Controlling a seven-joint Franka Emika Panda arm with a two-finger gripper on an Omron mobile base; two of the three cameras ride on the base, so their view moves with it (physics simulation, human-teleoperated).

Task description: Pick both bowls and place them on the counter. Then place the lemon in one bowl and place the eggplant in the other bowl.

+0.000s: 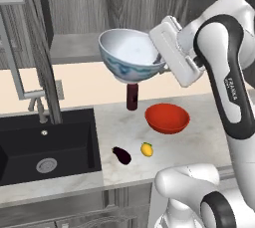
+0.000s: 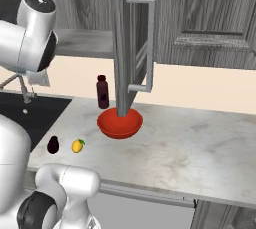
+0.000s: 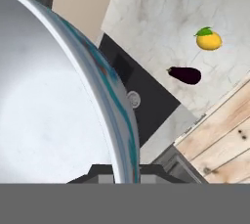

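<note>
Claw [image 1: 160,65] clenched on rim of floral bowl [image 1: 130,53], held tilted, high above bench [image 1: 209,137], over dark bottle [image 1: 132,96]. Red bowl [image 1: 167,118] already on bench; lemon [image 1: 146,149], eggplant [image 1: 121,155] just beside each other near front edge. My take: level bowl, clear bottle, lower onto bare spot near red bowl, release only once seated.

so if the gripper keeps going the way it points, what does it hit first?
Probably the black sink: past the held white floral bowl, the hand view looks down at its basin. Depth is unclear.
</note>
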